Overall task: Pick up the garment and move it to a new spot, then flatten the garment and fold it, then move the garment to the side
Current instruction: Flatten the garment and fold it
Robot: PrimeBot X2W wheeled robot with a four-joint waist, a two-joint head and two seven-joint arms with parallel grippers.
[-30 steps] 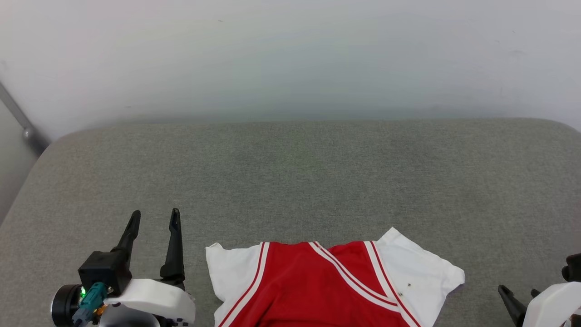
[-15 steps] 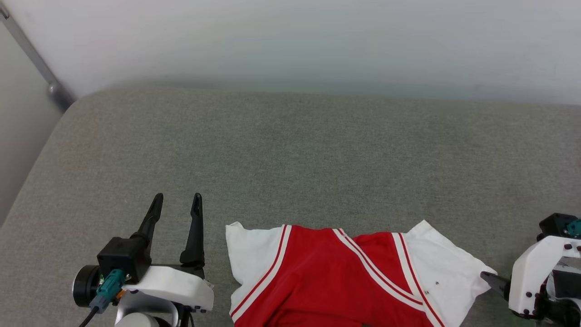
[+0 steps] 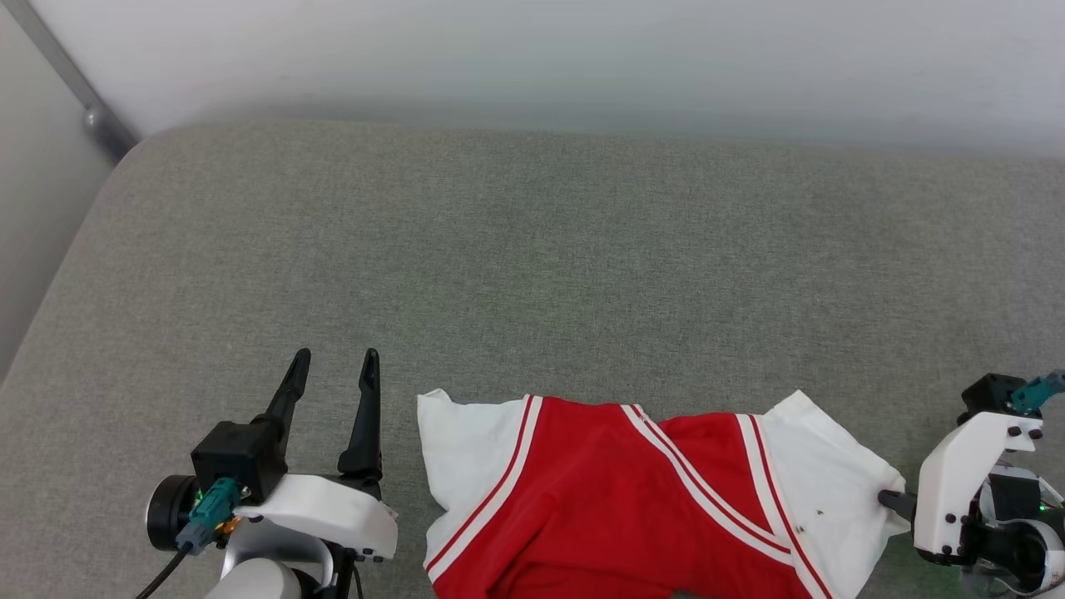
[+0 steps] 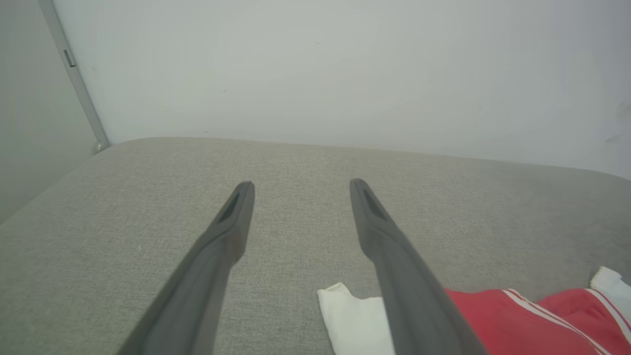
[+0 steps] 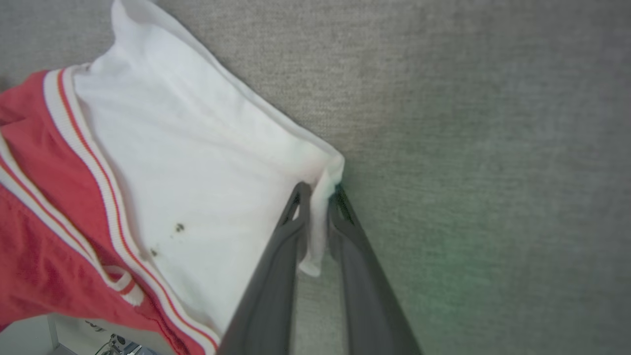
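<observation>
Since a second ago, my right gripper (image 5: pixel 318 190) has swung in from the garment's right and pinched the outer hem of its white sleeve. I see the grey cushion (image 3: pixel 532 274) spreading wide beyond the garment (image 3: pixel 599 507), which lies on it, with a pale wall (image 3: pixel 532 58) further behind. My left gripper (image 3: pixel 333 362) hovers just left of the garment, fingers spread, holding nothing. A metal rail (image 4: pixel 76 79) slants far to its left. Small dark specks (image 5: pixel 179 227) mark the pinched sleeve.
</observation>
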